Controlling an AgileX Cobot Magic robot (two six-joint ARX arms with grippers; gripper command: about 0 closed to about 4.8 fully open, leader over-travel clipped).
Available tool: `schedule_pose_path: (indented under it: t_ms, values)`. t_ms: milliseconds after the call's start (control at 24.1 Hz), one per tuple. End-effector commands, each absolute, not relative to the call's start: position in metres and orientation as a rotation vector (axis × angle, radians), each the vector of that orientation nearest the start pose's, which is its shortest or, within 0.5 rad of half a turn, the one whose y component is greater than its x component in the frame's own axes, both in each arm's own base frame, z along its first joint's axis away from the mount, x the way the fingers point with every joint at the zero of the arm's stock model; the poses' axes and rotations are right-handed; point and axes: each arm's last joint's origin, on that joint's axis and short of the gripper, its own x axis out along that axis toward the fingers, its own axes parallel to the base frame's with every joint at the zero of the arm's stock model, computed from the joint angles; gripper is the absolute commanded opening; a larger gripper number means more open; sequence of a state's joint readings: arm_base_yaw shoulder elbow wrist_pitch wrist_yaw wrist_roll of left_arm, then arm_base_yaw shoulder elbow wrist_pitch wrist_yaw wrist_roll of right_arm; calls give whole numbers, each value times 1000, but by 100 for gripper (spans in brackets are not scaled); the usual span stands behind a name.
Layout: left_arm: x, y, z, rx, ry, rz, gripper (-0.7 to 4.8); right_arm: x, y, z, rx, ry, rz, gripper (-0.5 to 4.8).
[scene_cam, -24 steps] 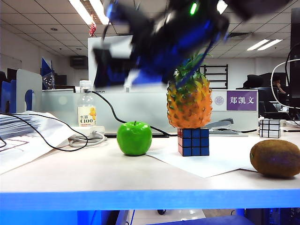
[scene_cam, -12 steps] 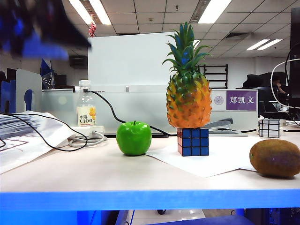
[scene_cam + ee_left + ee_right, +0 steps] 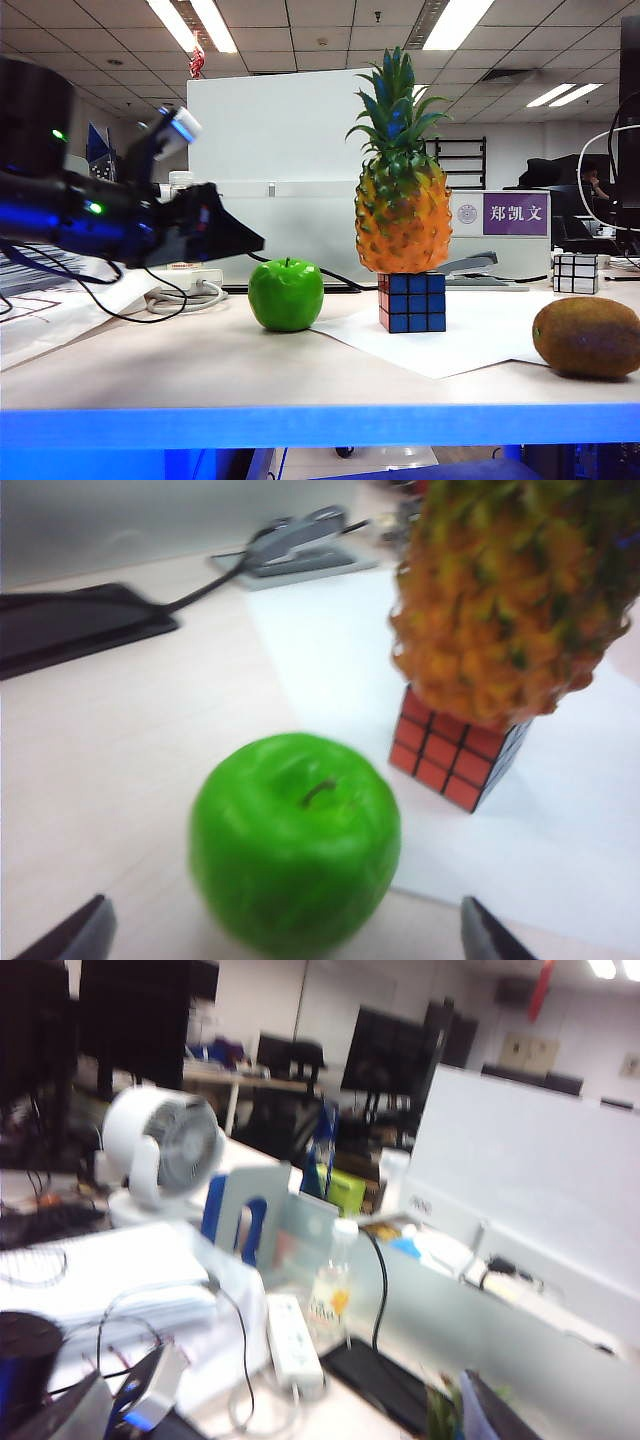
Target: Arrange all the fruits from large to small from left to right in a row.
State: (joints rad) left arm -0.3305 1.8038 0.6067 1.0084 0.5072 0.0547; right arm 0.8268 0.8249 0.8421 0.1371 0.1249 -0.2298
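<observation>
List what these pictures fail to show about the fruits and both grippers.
- kiwi: exterior view's right edge crops it.
- pineapple: crown beyond the left wrist frame.
- left gripper: only its open fingertips show in the left wrist view.
- right gripper: open, absent from the exterior view; blurred wrist view shows mostly office background.

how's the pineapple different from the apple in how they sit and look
The pineapple stands perched on the blue cube; the apple sits directly on the table.
The pineapple is taller, orange-yellow and bumpy with a spiky green crown; the apple is shorter, round, glossy and green.
The open left claw is lined up on the apple, not the pineapple.
Both stand upright and neither is held.
</observation>
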Motion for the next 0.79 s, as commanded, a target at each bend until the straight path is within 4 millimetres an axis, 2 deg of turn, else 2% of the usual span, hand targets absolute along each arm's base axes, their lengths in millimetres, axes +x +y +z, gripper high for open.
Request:
schedule_pose_path:
  t_ms: [42,291,790]
  values:
    - [311,-123,132,26,154,-900,479,124,129,375,-162,-197,669,479]
    - [324,-128,134,32,139,-906,479,125,129,376,-164,-201,667,479]
    - [343,-138,120,5,178,-968,479,125,128,378,-153,-222,660,479]
